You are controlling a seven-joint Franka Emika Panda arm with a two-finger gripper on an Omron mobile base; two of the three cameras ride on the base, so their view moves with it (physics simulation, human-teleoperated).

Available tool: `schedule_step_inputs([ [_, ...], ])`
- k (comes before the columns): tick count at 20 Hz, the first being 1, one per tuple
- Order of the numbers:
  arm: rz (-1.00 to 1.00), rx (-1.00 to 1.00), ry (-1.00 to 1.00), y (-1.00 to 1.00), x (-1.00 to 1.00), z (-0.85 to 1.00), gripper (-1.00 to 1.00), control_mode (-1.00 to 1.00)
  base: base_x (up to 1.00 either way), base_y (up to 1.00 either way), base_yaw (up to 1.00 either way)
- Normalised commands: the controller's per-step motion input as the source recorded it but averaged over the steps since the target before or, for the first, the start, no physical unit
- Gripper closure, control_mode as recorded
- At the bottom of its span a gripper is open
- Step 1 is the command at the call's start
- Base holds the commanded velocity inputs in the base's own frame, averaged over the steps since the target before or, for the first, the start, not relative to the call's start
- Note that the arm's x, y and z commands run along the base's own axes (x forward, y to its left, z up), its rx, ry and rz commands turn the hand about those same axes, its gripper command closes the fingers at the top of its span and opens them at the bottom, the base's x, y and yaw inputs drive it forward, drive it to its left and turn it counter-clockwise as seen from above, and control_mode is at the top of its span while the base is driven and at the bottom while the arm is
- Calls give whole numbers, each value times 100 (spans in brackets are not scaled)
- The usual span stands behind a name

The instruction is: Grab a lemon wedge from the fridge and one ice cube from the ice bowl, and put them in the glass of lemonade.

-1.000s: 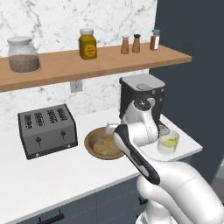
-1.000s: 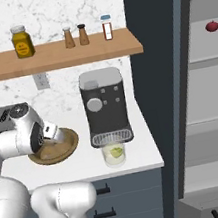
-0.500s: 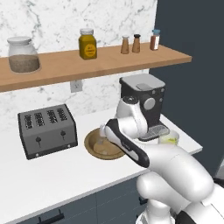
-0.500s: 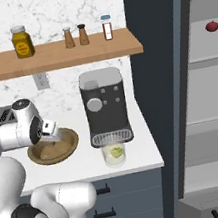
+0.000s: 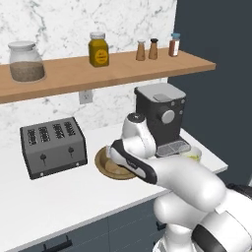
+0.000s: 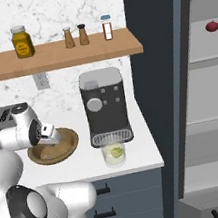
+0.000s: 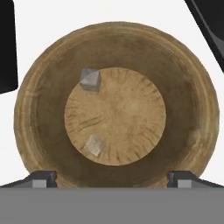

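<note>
Hand view, straight down into the ice bowl [image 7: 114,105]: round brown wood on the white bench [image 7: 39,26], two ice cubes inside, one grey cube [image 7: 89,80] at upper left of the flat bottom, one paler cube [image 7: 94,145] at lower left, with pincer [image 7: 113,178] fingertips [image 7: 41,178] standing wide apart at the lower edge, holding nothing. Right base view: pincer [image 6: 52,136] poised over the ice bowl [image 6: 66,145], left of the black coffee machine [image 6: 105,106], with the glass of lemonade [image 6: 114,154] in front of that machine, a yellow-green lemon wedge [image 6: 116,152] inside it, and the open fridge [image 6: 214,87] at far right.
</note>
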Motion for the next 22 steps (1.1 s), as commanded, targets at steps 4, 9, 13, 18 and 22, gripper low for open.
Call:
schedule_step_inputs([
  [4, 0, 0, -1, 0, 23, -13, -100, -100, 0, 0, 0],
  [9, -4, 9, -7, 0, 16, -20, -100, -100, 0, 0, 0],
  [13, -6, 16, -7, 0, 8, -15, -100, -100, 0, 0, 0],
  [18, -3, 8, 0, 0, 4, -6, -100, -100, 0, 0, 0],
  [22, 0, 0, 4, 0, 17, -3, -100, -100, 0, 0, 0],
])
